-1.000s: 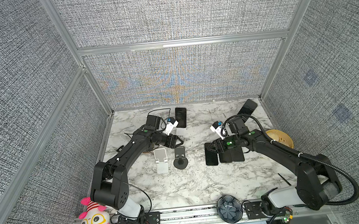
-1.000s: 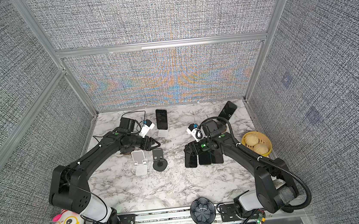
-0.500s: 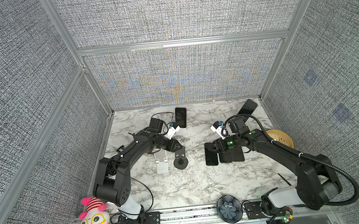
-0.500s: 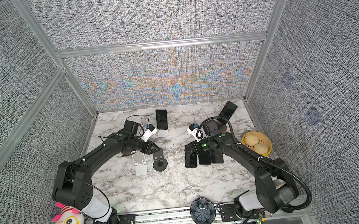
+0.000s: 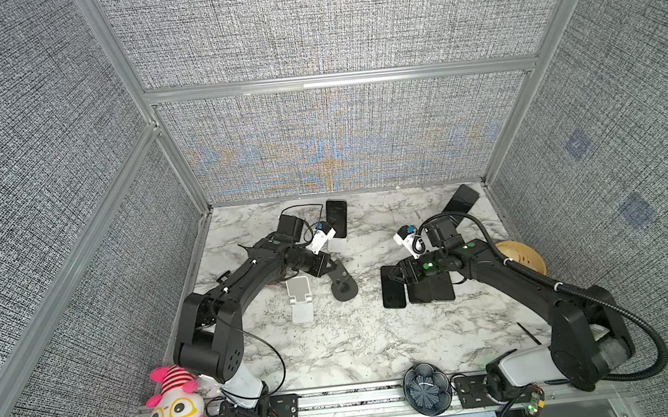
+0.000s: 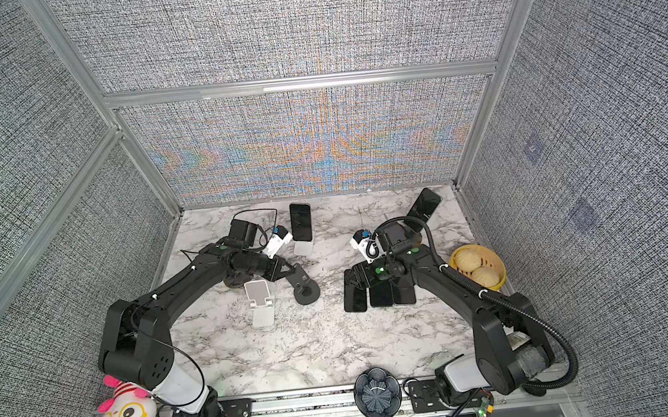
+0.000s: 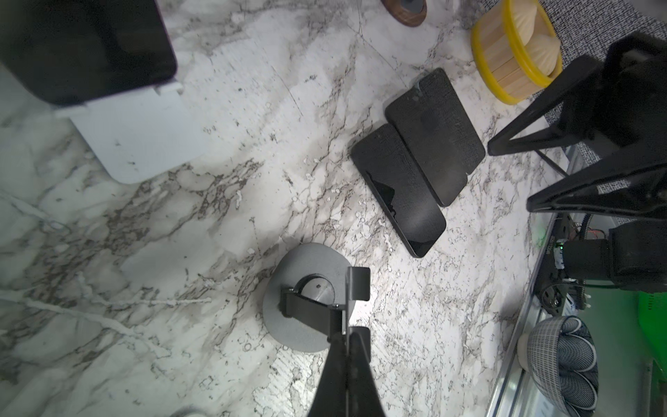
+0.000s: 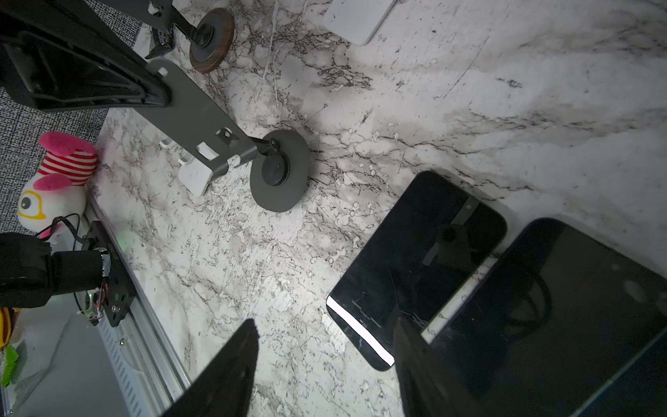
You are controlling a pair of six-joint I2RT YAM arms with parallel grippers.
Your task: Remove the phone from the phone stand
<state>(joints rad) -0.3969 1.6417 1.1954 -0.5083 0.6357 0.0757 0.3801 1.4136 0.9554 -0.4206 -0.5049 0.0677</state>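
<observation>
text: none legible | labels: none legible | numbers: none legible

Objects around the marble tabletop [image 5: 357,341]
A pink-and-white plush toy [image 5: 174,408] sits at the front left corner, a dark ribbed bowl [image 6: 377,393] at the front edge, a yellow basket [image 7: 498,57] of buns [image 6: 467,260] near the right wall.

Robot lab test cell; grey fabric walls [image 5: 327,22], aluminium frame [image 5: 336,79], marble tabletop [image 5: 357,341].

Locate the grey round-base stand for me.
In both top views the grey stand sits left of centre, just right of the empty white stand, its back plate clamped in the left gripper.
</observation>
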